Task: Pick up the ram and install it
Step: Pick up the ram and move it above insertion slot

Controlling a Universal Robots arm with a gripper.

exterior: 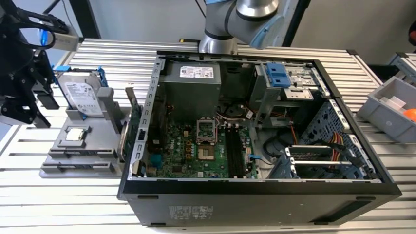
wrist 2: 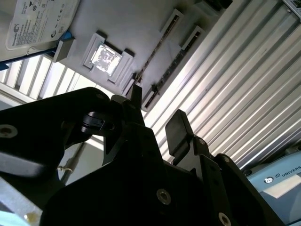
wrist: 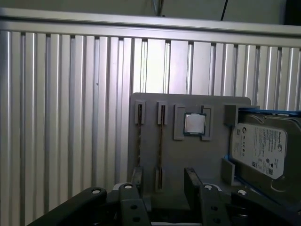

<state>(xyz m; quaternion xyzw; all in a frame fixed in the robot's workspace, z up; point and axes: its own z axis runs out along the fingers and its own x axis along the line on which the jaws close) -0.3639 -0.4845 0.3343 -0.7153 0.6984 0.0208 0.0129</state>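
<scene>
The ram shows edge-on as thin dark strips (wrist: 161, 146) in the two narrow slots of a grey fixture (wrist: 188, 155), also seen in the second wrist view (wrist 2: 157, 49). My gripper (wrist: 164, 181) hangs above the fixture's slotted end, open, with nothing between its fingers; the black fingers (wrist 2: 176, 126) stand apart to either side of one slot's line. In the exterior view the gripper (exterior: 38, 109) is at the far left, up off the table and beside the fixture (exterior: 78, 158). The open computer case (exterior: 260, 187) lies in the middle, its black memory slots (exterior: 231, 146) on the green motherboard.
The fixture also carries a silver hard drive with blue rails (exterior: 83, 97) and a square processor chip (exterior: 75, 135). A green expansion card (exterior: 134, 124) stands between fixture and case. Grey bins (exterior: 390, 109) sit at the exterior view's right. The arm's base (exterior: 240, 24) rises behind the case.
</scene>
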